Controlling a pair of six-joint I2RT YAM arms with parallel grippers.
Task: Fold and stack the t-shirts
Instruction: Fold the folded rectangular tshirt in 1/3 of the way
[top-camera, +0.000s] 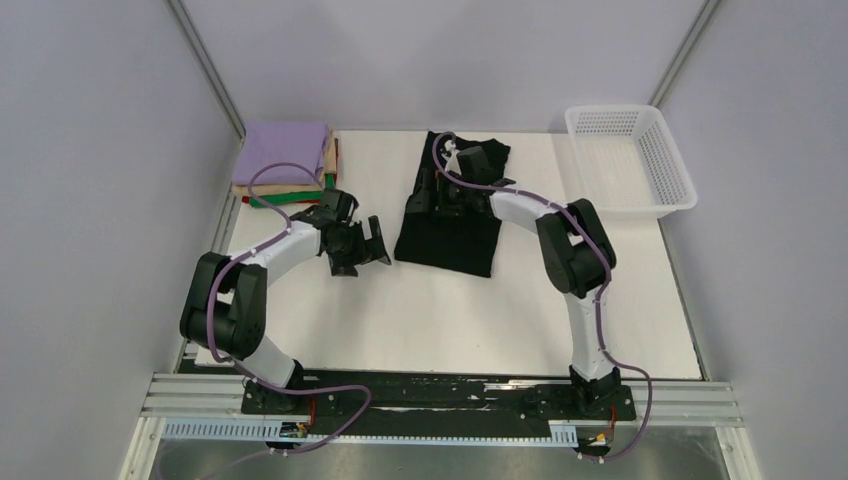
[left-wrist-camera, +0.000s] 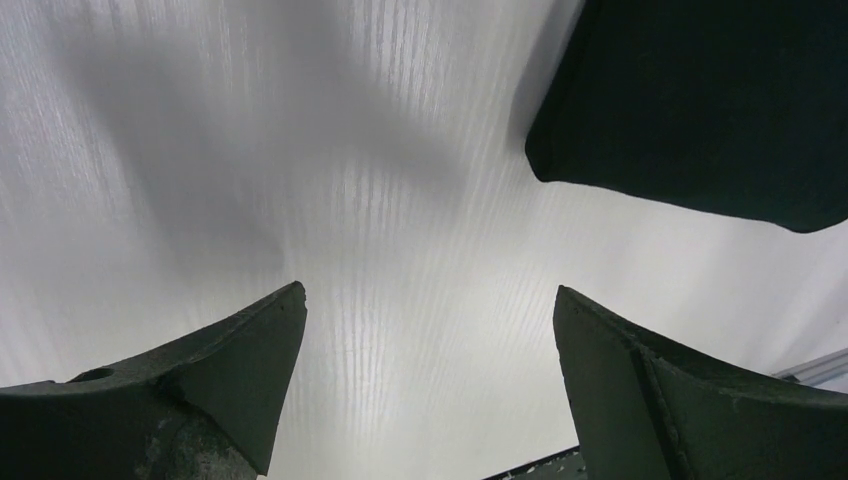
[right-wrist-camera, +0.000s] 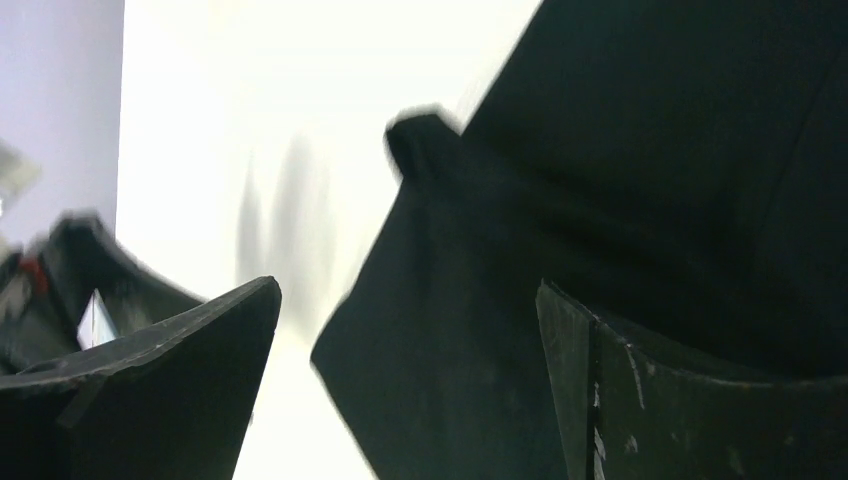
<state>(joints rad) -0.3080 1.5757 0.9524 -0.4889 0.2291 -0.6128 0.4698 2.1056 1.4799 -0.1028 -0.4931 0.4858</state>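
Black cloth t-shirt (top-camera: 450, 240): lying lengthwise, near-to-far.
Right gripper (top-camera: 437, 195): hovering over it, gaping.
Left gripper (top-camera: 372, 243): gaping alongside, leftward.

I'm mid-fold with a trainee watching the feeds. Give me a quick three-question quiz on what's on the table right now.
1. True or false: the left claw and the right claw both stand open.
2. Which colour tops the folded stack at the far left of the table? A) red B) lavender C) green
3. Which claw hangs over the black shirt?

Key: 1 true; 2 B; 3 the right claw.
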